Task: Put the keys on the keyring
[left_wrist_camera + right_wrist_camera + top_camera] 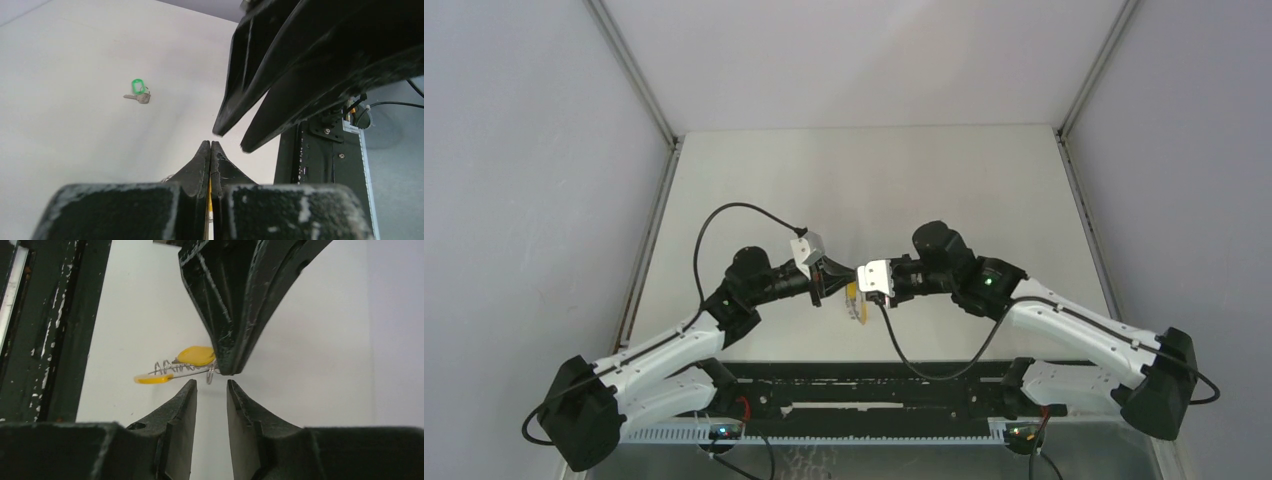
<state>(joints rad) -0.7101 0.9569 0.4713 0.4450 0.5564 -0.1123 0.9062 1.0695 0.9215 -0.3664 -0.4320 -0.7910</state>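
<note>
Keyring (175, 372), a thin metal coil with yellow parts, hangs over the white worktop (924, 180) near its front edge, pinched in the closed left pincer (227, 369). Right pincer (211, 386) is just beside it, part-open and empty. Threading looks half done; next, likely, the right pincer closes on the keyring and the left lets go.

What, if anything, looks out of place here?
The green-headed key lies alone on the table, apart from both arms. The left fingers pinch the keyring, seen edge-on, by their very tips, a thin hold. Nothing looks damaged or spilled.
</note>
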